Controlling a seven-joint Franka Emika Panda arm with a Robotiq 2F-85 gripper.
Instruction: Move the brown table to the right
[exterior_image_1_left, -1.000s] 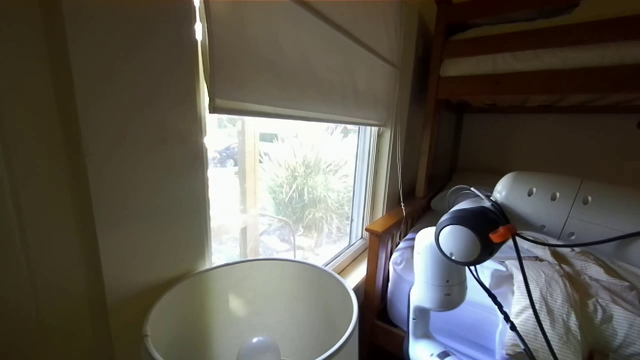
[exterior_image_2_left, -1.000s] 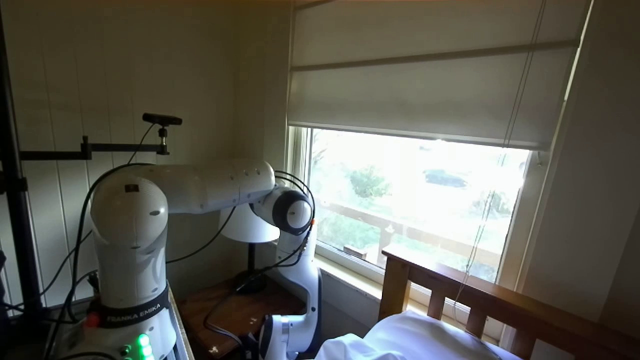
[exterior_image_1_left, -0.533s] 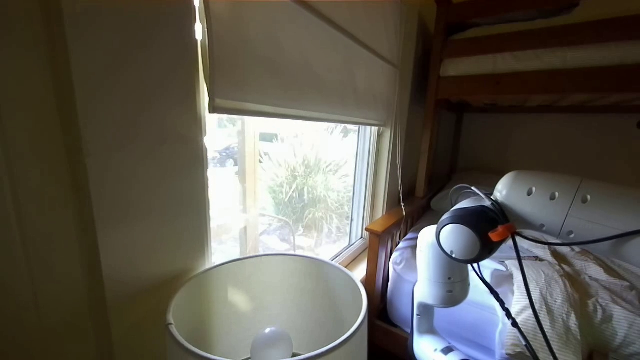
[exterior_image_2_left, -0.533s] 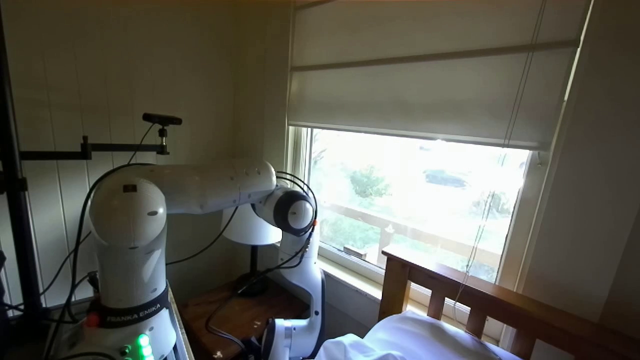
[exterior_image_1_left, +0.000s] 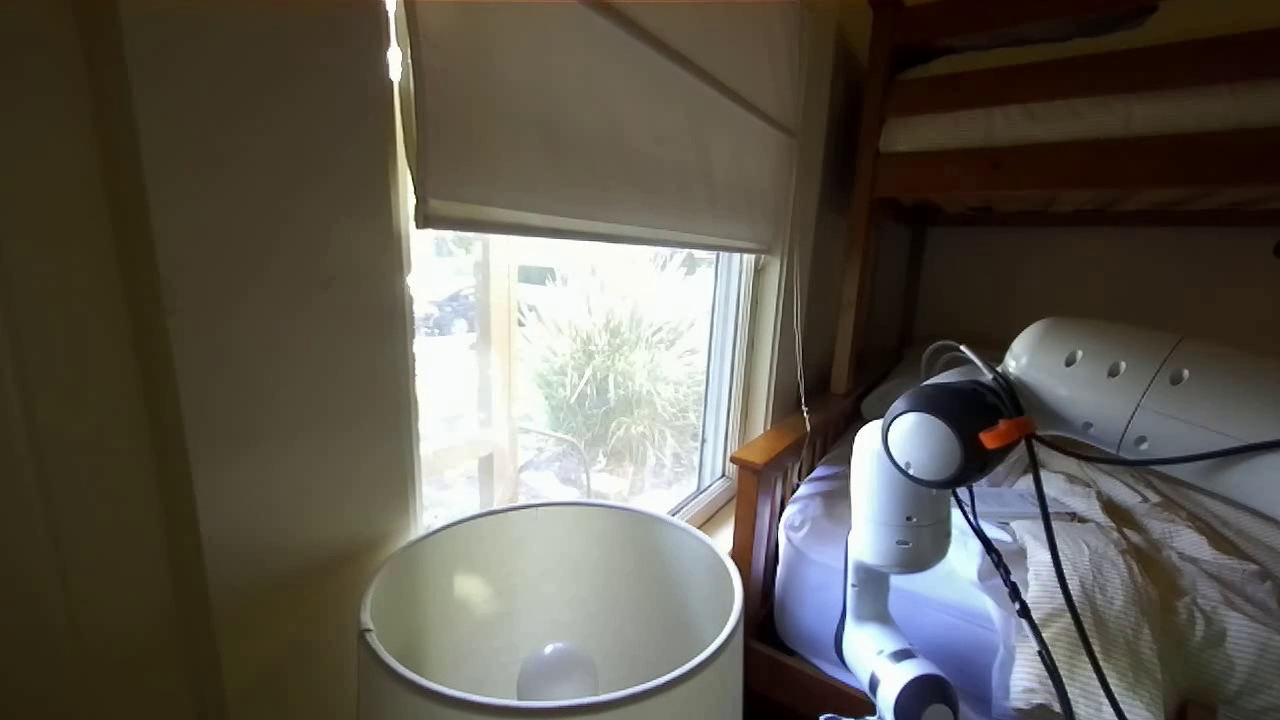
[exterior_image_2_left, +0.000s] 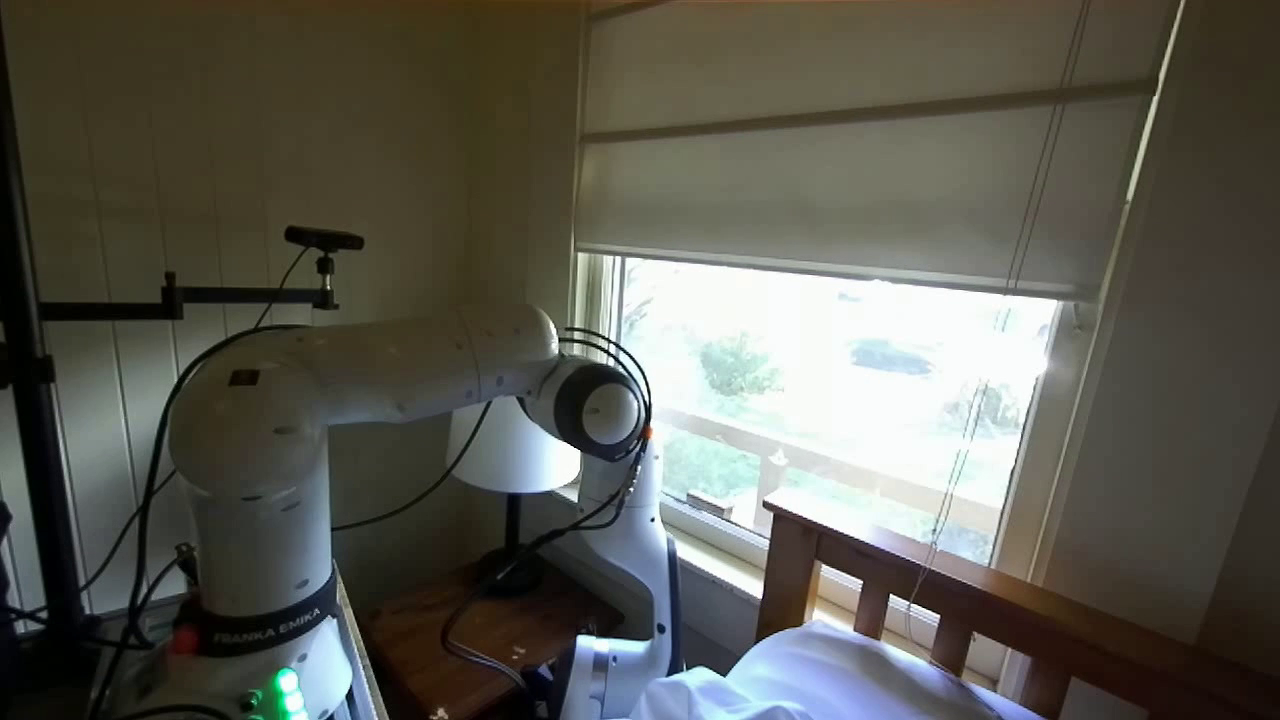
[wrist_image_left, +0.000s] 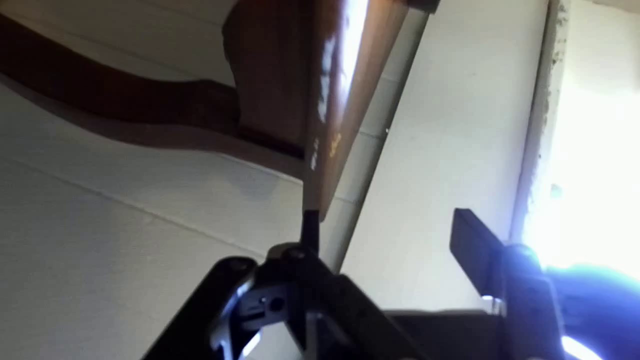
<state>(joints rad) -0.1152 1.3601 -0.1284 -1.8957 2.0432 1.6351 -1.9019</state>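
Note:
The brown table (exterior_image_2_left: 545, 625) is a low wooden side table beside the robot base in an exterior view. A lamp with a white shade (exterior_image_2_left: 515, 455) stands on it; its open shade (exterior_image_1_left: 620, 575) fills the lower middle of an exterior view, where the table itself is out of view. In the wrist view, the table's brown underside and glossy edge (wrist_image_left: 280, 75) come down from the top. My gripper (wrist_image_left: 388, 217) is open, with nothing between its fingers. Its left fingertip meets the table's lower end; I cannot tell if they touch. The gripper is mostly hidden in both exterior views.
The bed with white sheet (exterior_image_1_left: 930, 620) and wooden headboard (exterior_image_2_left: 900, 570) lies at the right. A window (exterior_image_2_left: 820, 420) with sill is behind the arm. Black cables (exterior_image_2_left: 560, 530) hang over the table. A camera on a stand arm (exterior_image_2_left: 325, 240) is at the left.
The lamp has shifted to the right in both exterior views, and the table under it in one. The arm has moved right as well, and its elbow and wrist joints sit a little higher.

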